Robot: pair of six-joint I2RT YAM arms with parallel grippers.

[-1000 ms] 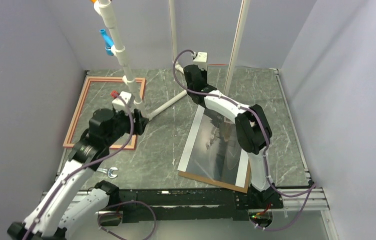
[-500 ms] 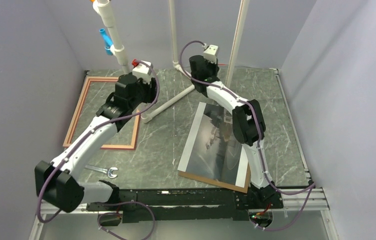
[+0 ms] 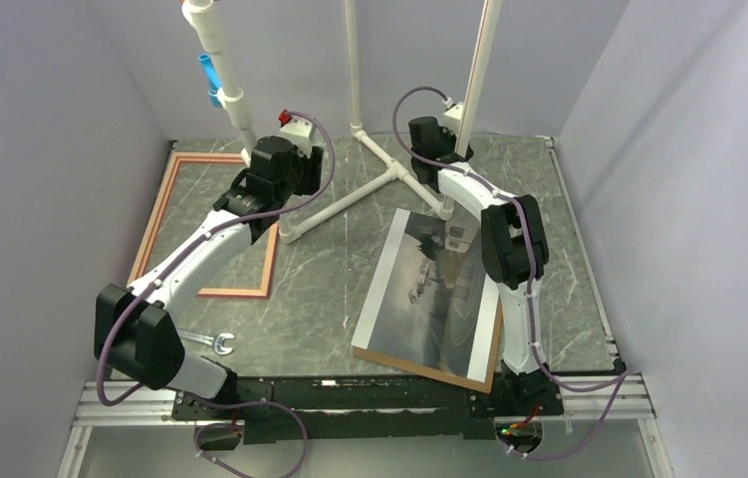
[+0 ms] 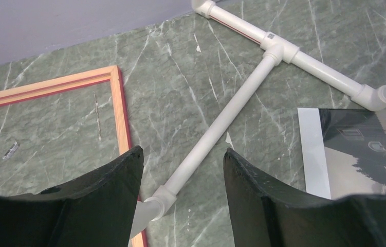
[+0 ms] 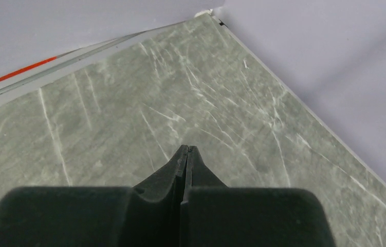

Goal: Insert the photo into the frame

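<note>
The photo [image 3: 429,294], a dark cloudy landscape with white bands, lies face up right of centre on a brown backing board [image 3: 495,351]. Its corner shows in the left wrist view [image 4: 365,149]. The salmon frame [image 3: 155,214] lies flat at the left, and its far right corner is seen from the left wrist [image 4: 121,108]. My left gripper [image 4: 183,154] hangs open and holds nothing, above the end of a white pipe between frame and photo. My right gripper [image 5: 185,149] is shut on nothing, high over bare table near the back right corner.
A white PVC pipe stand [image 3: 340,204] runs across the table between frame and photo, with upright poles [image 3: 479,70] at the back; its base bar shows in the left wrist view [image 4: 232,113]. A small wrench [image 3: 215,344] lies near the front left. Grey walls close in three sides.
My left arm has stretched out from beside the frame's near right side toward the back, over the pipe. The right wrist has swung back and to the right, away from the photo.
</note>
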